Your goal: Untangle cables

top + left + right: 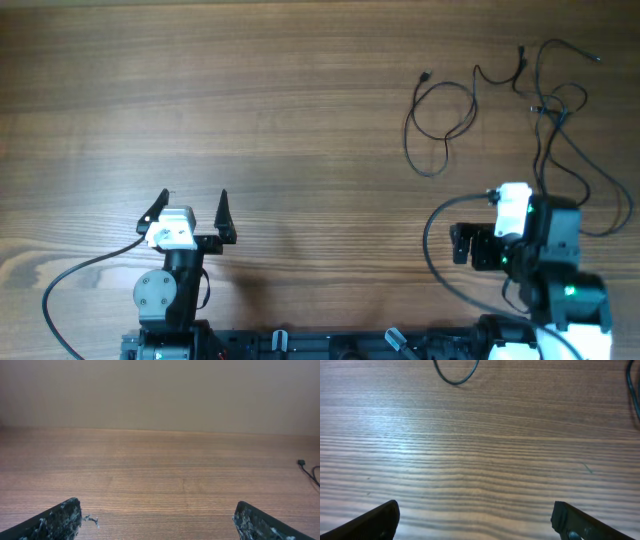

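Black thin cords [545, 108] lie looped and tangled on your brown wooden table [250, 100], far right; their count is unclear. Your two pincers, left gripper [192, 212] and right gripper [475, 520], stand spread.

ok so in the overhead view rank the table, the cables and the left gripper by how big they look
1. table, fills nearly the whole frame
2. cables, spread loosely over the far right corner
3. left gripper, open, clearly the smallest
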Controlling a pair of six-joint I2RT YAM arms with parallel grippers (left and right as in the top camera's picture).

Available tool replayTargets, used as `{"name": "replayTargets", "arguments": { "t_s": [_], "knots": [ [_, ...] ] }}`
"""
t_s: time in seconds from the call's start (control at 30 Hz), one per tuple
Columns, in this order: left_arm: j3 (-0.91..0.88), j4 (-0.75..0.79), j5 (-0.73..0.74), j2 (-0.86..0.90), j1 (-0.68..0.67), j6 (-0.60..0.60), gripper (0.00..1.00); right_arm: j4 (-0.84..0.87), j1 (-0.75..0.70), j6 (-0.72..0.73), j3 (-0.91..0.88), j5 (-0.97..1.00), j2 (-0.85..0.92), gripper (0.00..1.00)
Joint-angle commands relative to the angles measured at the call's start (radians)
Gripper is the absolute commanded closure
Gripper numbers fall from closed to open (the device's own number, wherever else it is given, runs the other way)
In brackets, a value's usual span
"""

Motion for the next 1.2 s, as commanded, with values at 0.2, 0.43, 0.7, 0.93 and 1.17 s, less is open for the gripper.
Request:
{"name": "replayTargets", "arguments": {
  "t_s": [0.2, 0.43, 0.7, 0.93, 1.17],
  "knots": [
    [-0.005, -0.005, -0.01, -0.003, -0.005, 0.02, 0.0, 0.127, 0.003, 0.022, -0.229, -0.017, -0.222, 0.0],
    [-0.005, -0.005, -0.01, -0.003, -0.005, 0.02, 0.0, 0.14, 0.003, 0.023, -0.32, -0.017, -0.323, 0.0],
    [-0.005, -0.005, -0.01, -0.003, -0.005, 0.02, 0.0, 0.143, 0.003, 0.023, -0.343, -0.017, -0.394, 0.0],
    [-0.005, -0.005, -0.01, -0.003, -0.005, 0.02, 0.0, 0.143, 0.003, 0.022, -0.344, -0.017, -0.491, 0.0],
    [-0.005, -0.005, -0.01, -0.003, -0.005, 0.02, 0.0, 0.144, 0.002, -0.018, -0.355, 0.022, -0.599, 0.0]
  ]
}}
